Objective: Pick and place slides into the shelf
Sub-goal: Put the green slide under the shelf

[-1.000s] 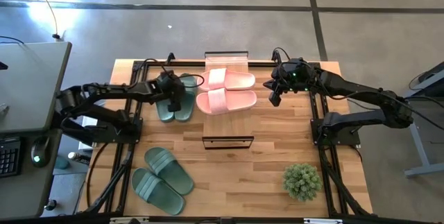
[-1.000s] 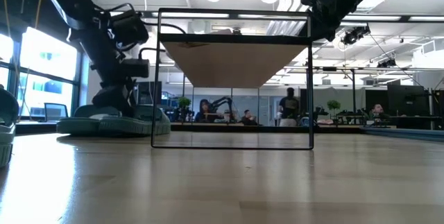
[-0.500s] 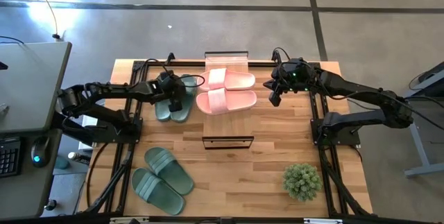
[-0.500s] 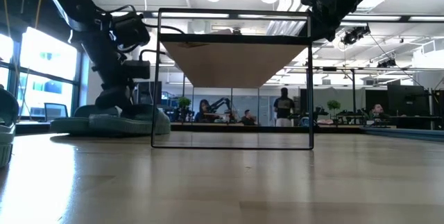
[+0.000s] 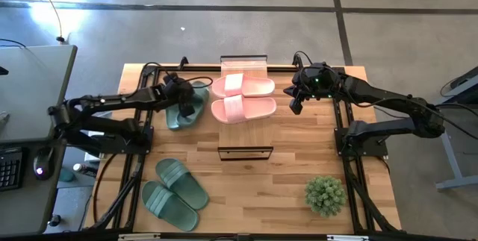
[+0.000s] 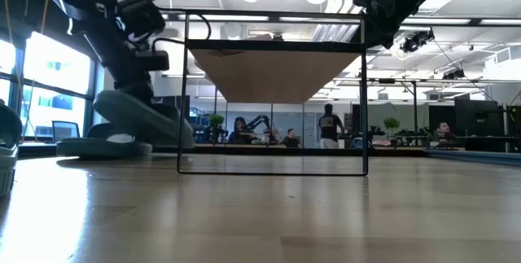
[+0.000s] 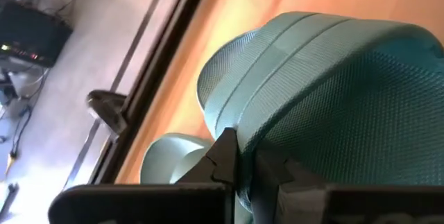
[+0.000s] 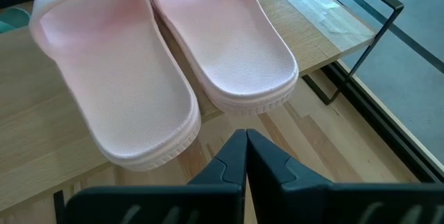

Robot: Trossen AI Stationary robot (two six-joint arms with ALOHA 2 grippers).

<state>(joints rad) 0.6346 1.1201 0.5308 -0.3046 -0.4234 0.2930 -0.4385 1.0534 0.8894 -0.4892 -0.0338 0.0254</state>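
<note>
While gripped, green slide [image 6: 140, 117] tilted, toe down

Two slides [image 5: 243, 98] lay on shelf [image 5: 243, 64]; two more [image 5: 187, 105] left of shelf; another pair [image 5: 174, 194] front-left; plant [image 5: 325, 195] front-right.

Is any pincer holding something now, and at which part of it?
The left pincer holds a green slide by its ribbed strap, tilted off the table. The right pincer holds nothing.
</note>
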